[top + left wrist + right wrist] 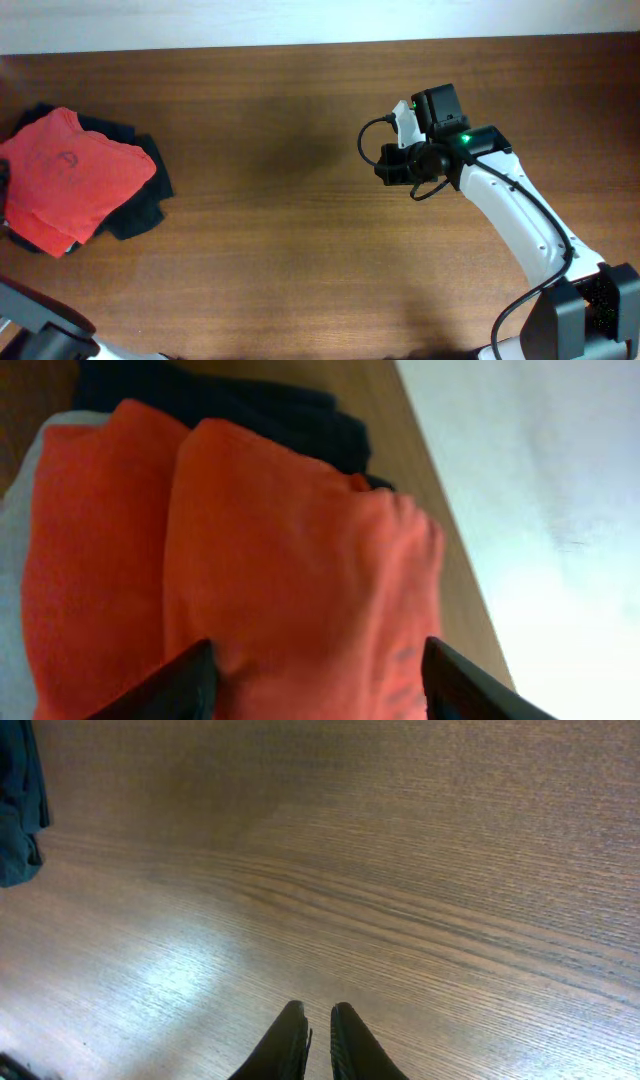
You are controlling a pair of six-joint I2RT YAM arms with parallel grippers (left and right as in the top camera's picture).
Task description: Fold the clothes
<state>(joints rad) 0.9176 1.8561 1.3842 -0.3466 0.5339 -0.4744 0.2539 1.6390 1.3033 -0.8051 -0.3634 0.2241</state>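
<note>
- Our left gripper (318, 643) has its two dark fingers (190, 685) spread wide, and the orange-red T-shirt (300, 560) bulges up between them. We read the jaws as closing, though we cannot tell whether either finger touches the cloth.
- Seen from the left wrist, the shirt shows as two rounded, folded layers side by side, with a pale layer (15, 510) at its left edge.
- Our right gripper (318, 1007) is clenched, its fingers almost meeting with nothing between them. It hangs over the bare wooden table (420, 870).
- From overhead, the T-shirt lies folded at the far left of the table, plain side up, with a faint round mark (68, 158) on it.
- It rests on a dark navy-black garment (140, 210), which sticks out beyond it at the top and right.
- The right arm (520, 220) reaches in from the lower right, well apart from the pile.
</note>
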